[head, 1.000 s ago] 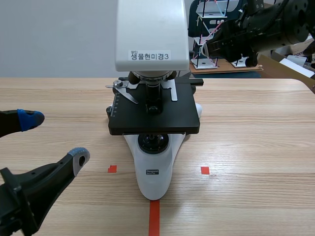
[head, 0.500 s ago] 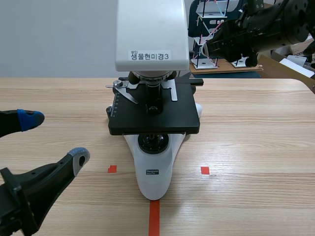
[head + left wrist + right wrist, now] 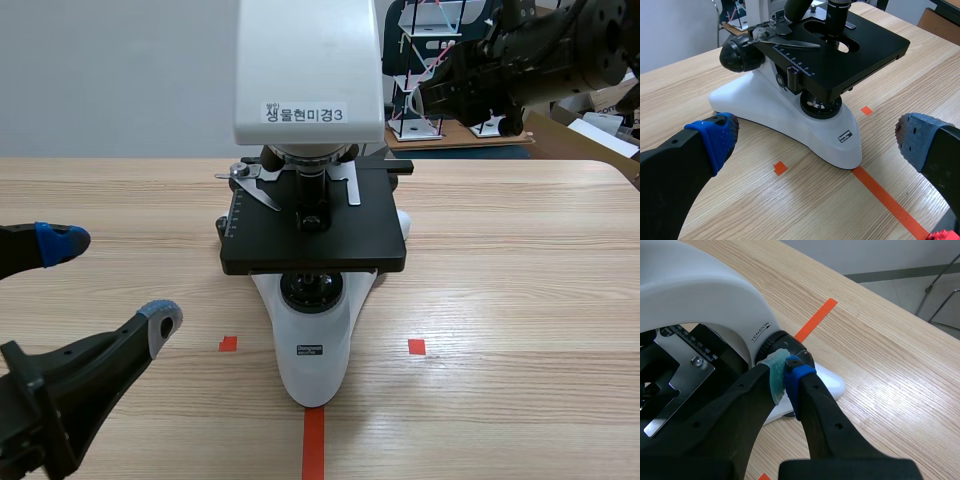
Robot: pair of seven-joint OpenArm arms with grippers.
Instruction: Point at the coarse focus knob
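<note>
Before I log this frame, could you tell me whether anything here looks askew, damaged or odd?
Nothing stands out: the microscope stands upright and intact on the table, and the shut right end effector is merely near its coarse focus knob.

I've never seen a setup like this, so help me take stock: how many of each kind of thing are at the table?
Microscope: 1
Robot grippers: 2 (left gripper, right gripper)
Tape squares: 2
Tape line: 1
Total: 6
</note>
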